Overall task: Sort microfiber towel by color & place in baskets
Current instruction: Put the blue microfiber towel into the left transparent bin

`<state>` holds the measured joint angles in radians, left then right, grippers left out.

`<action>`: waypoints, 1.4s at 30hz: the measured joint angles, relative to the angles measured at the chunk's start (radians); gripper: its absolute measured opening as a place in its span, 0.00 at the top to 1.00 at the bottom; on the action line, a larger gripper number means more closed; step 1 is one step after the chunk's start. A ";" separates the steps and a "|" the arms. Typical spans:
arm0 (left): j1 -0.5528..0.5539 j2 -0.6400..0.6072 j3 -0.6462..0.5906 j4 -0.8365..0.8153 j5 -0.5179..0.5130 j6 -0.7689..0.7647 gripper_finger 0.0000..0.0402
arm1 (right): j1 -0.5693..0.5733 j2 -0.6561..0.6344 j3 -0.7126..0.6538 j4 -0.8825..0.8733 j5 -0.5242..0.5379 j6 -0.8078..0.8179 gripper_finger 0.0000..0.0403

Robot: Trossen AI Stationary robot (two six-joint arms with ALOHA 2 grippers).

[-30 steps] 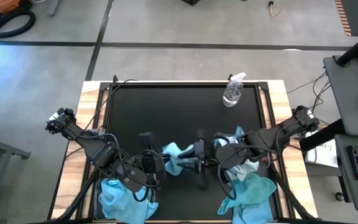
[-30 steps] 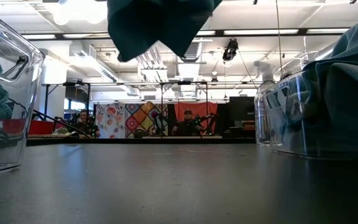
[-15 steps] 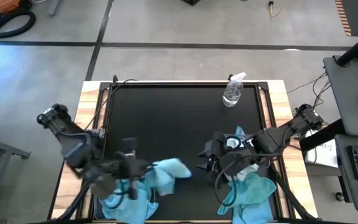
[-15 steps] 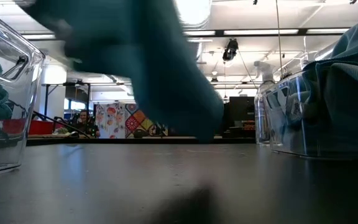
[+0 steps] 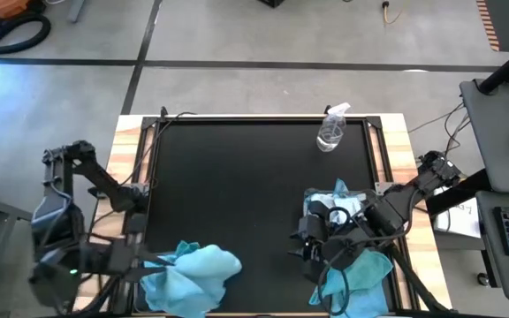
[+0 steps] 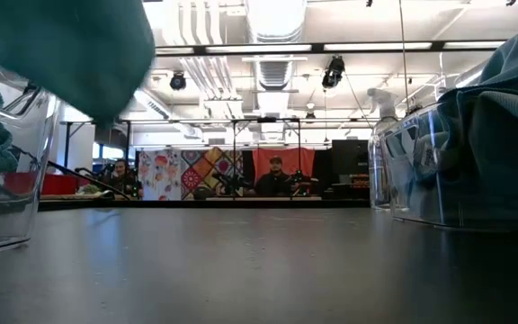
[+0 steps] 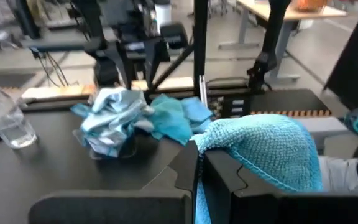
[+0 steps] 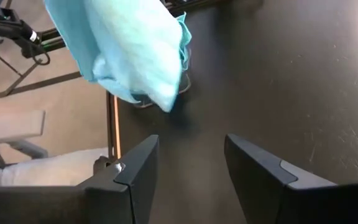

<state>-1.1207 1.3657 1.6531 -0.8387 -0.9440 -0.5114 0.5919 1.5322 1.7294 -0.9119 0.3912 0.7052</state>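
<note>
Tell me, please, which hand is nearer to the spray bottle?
The right hand. It hovers open over the mat on the spray bottle's side of the table; the left hand, shut on a turquoise towel, is at the opposite near corner.

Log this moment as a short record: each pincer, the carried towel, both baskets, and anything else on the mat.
left pincer: shut on turquoise towel, at the near left of the table
turquoise towel: hangs over the left basket
left basket: already holds towels
right pincer: open, empty, above the bare black mat
right basket: near right, towels heaped above its rim
spray bottle: far right of the mat, apart from both arms
</note>
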 joint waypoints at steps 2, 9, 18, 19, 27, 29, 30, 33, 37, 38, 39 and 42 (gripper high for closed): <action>-0.042 -0.009 0.000 0.000 -0.075 -0.008 1.00 | 0.002 0.000 0.000 0.000 0.000 0.000 0.56; -0.163 -0.030 0.000 -0.081 -0.207 -0.126 1.00 | 0.011 0.007 -0.003 -0.027 0.001 -0.006 0.56; -0.280 -0.044 0.000 -0.196 -0.303 -0.325 1.00 | 0.032 0.009 -0.028 -0.055 0.000 0.038 0.56; -0.291 -0.044 0.000 -0.197 -0.303 -0.332 1.00 | 0.036 0.009 -0.031 -0.059 0.000 0.043 0.56; -0.378 -0.030 0.000 -0.202 -0.336 -0.364 1.00 | 0.075 0.009 -0.061 -0.067 0.000 0.072 0.56; -0.399 -0.028 0.000 -0.203 -0.358 -0.371 1.00 | 0.080 0.009 -0.061 -0.073 0.000 0.091 0.56; -0.407 -0.027 0.000 -0.203 -0.360 -0.373 1.00 | 0.084 0.009 -0.061 -0.081 0.001 0.099 0.56; -0.420 -0.015 -0.005 -0.216 -0.388 -0.377 1.00 | 0.092 0.009 -0.065 -0.084 0.001 0.107 0.56; -0.421 -0.006 -0.063 -0.280 -0.424 -0.467 1.00 | 0.099 0.009 -0.078 -0.083 0.001 0.107 0.56; -0.421 -0.006 -0.090 -0.301 -0.433 -0.521 1.00 | 0.099 0.009 -0.082 -0.083 0.001 0.107 0.56; -0.421 -0.007 -0.120 -0.321 -0.440 -0.582 1.00 | 0.099 0.009 -0.087 -0.083 0.002 0.107 0.56; -0.416 -0.011 -0.224 -0.384 -0.455 -0.809 1.00 | 0.097 0.009 -0.098 -0.083 0.002 0.108 0.56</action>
<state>-1.5369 1.3544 1.4292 -1.2228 -1.3992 -1.3205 0.6891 1.5410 1.6313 -0.9947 0.3931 0.8134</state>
